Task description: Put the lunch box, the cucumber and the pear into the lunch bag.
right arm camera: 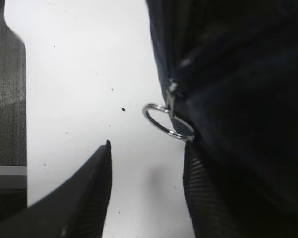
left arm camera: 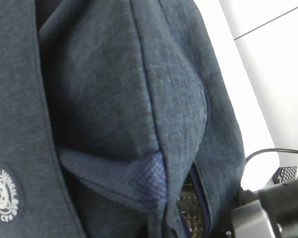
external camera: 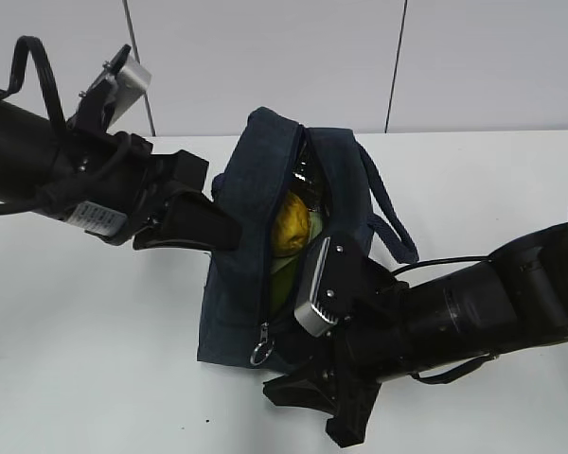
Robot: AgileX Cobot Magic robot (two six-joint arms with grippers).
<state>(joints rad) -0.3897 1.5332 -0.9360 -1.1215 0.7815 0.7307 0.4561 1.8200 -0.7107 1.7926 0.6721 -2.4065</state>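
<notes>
The dark navy lunch bag [external camera: 241, 246] lies in the middle of the white table with its top zipper open. The yellow pear [external camera: 290, 227] sits inside the opening, with a pale green surface [external camera: 281, 274] just below it that may be the lunch box. The cucumber is hidden. My left gripper [external camera: 225, 233] is pressed against the bag's left side, its fingers together on the fabric; the bag [left arm camera: 114, 99] fills the left wrist view. My right gripper [external camera: 317, 407] [right arm camera: 148, 148] is open and empty at the bag's near end, beside the metal ring pull [external camera: 260, 357] [right arm camera: 166, 121].
The bag's loop handle [external camera: 388, 222] hangs over its right side. A white wall [external camera: 265, 57] stands behind the table [external camera: 95, 359]. The right arm's wrist camera [external camera: 317, 284] hovers over the bag's near end.
</notes>
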